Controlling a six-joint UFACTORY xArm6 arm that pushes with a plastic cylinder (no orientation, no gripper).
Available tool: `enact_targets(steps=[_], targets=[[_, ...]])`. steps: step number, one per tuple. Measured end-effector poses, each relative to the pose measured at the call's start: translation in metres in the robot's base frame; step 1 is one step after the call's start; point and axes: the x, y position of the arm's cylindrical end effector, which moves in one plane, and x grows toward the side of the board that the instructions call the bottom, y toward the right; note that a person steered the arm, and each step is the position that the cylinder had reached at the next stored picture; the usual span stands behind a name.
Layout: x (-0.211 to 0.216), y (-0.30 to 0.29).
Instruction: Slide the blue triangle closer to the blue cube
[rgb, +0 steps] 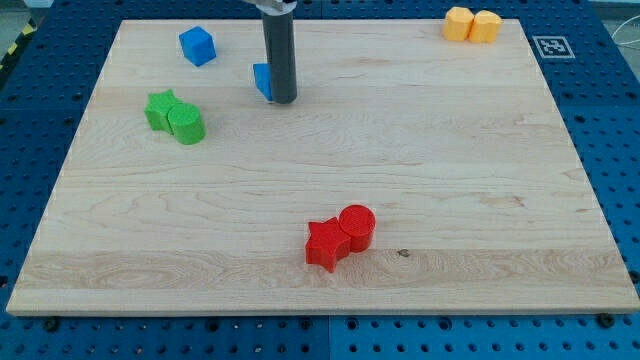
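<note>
Blue triangle (262, 80) is seen near the board's top, partly hidden behind the rod on its left side. My tip (283, 101) is placed touching it from the view's right; no claw is fitted, so no open or closed state applies. Blue cube (197, 46) sits near, up-left. Green blocks (174, 117) are paired below-left; red pair (340, 237) and yellow pair (471, 25) lie well apart on the wooden board (450, 180).

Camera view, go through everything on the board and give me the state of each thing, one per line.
my tip: on the board, against the blue triangle's right side
blue triangle: partly hidden by the rod, apart from the blue cube
blue cube: alone, upper left
green blocks: two, touching
red blocks: star and cylinder, touching
yellow blocks: two, touching, top right
</note>
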Motion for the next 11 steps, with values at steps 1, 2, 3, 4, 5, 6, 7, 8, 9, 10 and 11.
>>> enact_targets(steps=[1,2,3,4,5,6,7,8,9,10,11], targets=[[-0.001,-0.021],[-0.013,-0.049],[-0.029,-0.044],[-0.031,-0.018],[-0.03,0.014],[-0.038,0.039],[-0.046,0.019],[-0.045,-0.033],[-0.062,-0.052],[-0.065,-0.049],[-0.065,-0.05]])
